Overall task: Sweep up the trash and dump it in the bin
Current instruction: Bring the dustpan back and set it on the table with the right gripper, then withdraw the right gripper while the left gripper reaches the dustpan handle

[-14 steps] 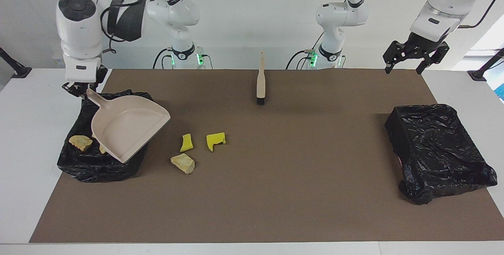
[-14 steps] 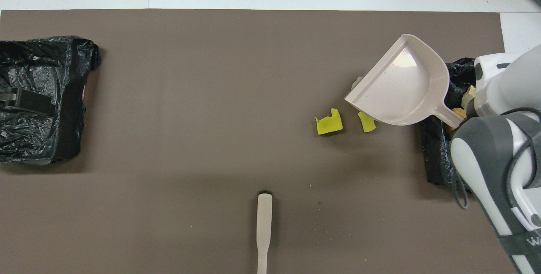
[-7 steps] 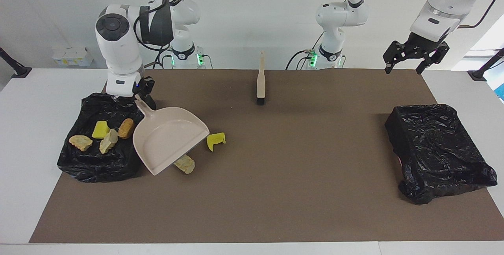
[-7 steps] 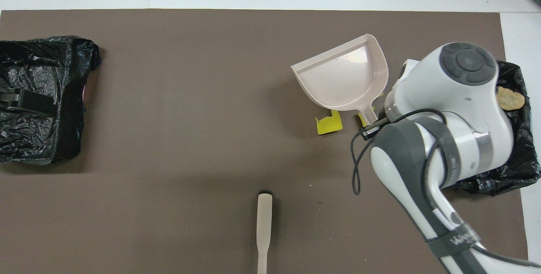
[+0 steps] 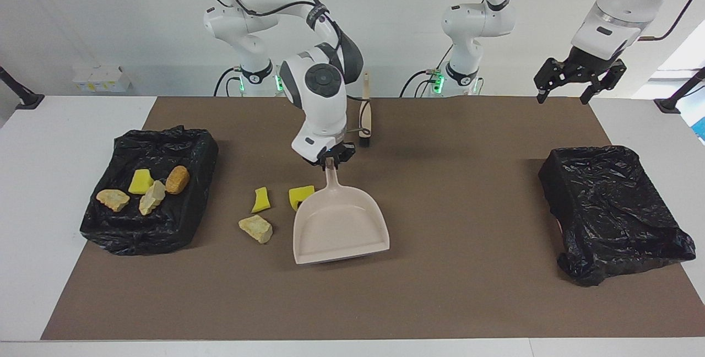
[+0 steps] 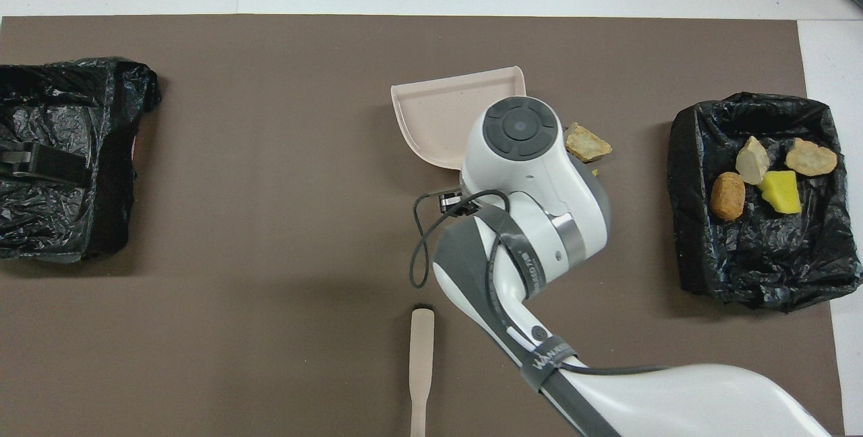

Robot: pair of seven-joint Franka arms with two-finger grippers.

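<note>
Trash (image 5: 256, 228): three scraps beside dustpan (image 5: 340, 230); right gripper (image 5: 329, 160) clamps handle; left gripper (image 5: 577, 80) open, waiting.

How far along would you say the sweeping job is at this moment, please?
Partly done. Four scraps already lie in the bin at the right arm's end of the table. The right gripper holds the dustpan by its handle, empty, beside the rest. Three scraps remain on the mat, and the brush lies untouched near the robots. The left gripper waits, open, above the table's edge.
</note>
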